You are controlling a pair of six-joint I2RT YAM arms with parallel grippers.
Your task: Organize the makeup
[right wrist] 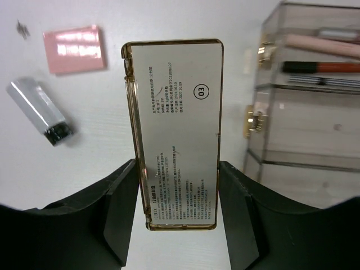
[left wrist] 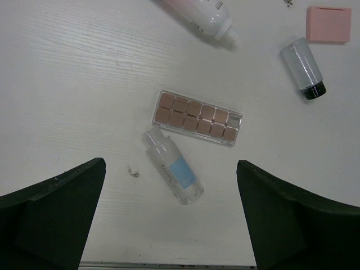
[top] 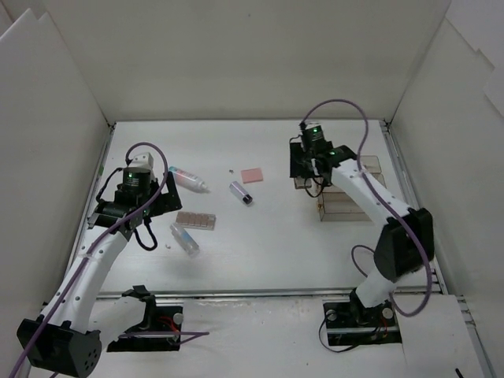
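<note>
While right jaws grip the palette (right wrist: pixel 175 135), only its back shows.

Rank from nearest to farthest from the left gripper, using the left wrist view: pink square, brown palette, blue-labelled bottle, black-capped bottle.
1. Blue-labelled bottle, under the left gripper.
2. Brown palette, just beyond.
3. Black-capped bottle, upper right.
4. Pink square, top-right corner.

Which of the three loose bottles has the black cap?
The small clear bottle beside the pink square; the blue-labelled bottle and the pink bottle both have pale caps.
</note>
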